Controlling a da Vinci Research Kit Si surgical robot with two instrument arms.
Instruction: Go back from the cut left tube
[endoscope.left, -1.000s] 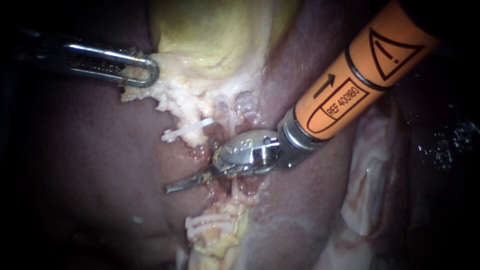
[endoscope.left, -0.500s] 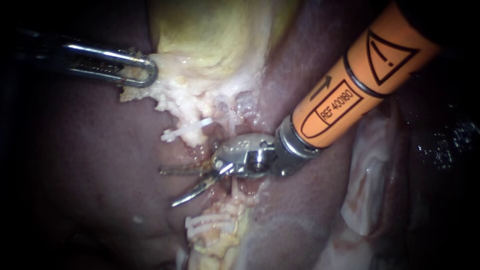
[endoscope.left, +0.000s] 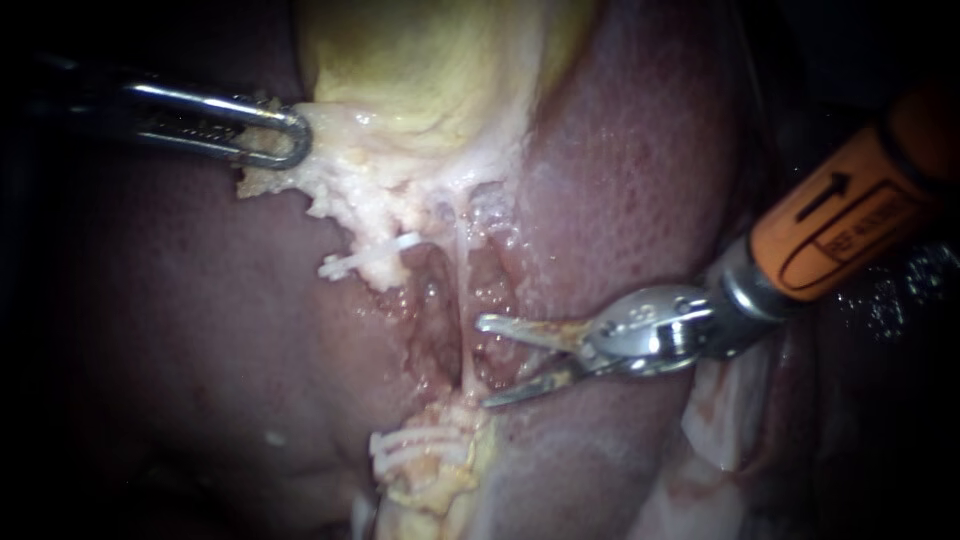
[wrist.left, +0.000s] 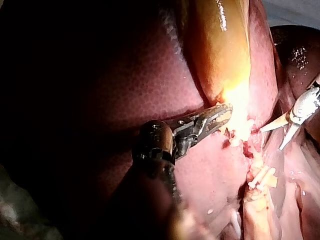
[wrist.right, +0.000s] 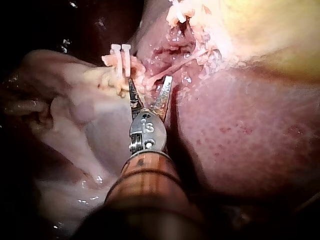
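My right instrument (endoscope.left: 484, 362), with an orange shaft, comes in from the right, its two blades open and holding nothing. The blade tips lie just right of a thin pale tube (endoscope.left: 462, 310) that runs from the gallbladder (endoscope.left: 430, 70) down to a stump. The cut left tube shows as an upper end with a white clip (endoscope.left: 365, 258) and a lower stump with white clips (endoscope.left: 415, 448). In the right wrist view the open blades (wrist.right: 150, 79) sit beside the clips (wrist.right: 121, 56). My left instrument (endoscope.left: 272, 140) is shut on pale tissue at the gallbladder's neck, as the left wrist view (wrist.left: 218, 116) also shows.
Dark red liver (endoscope.left: 200, 330) spreads to the left, and more liver (endoscope.left: 630, 180) lies right of the dissected bed. Pale folded tissue (endoscope.left: 740, 400) lies under the right instrument's shaft. My right instrument (wrist.left: 272, 139) shows beyond the left instrument's jaws.
My right instrument's blades went from shut to open and drew back to the right, off the cut tube and past the thin tube. The left instrument kept its hold.
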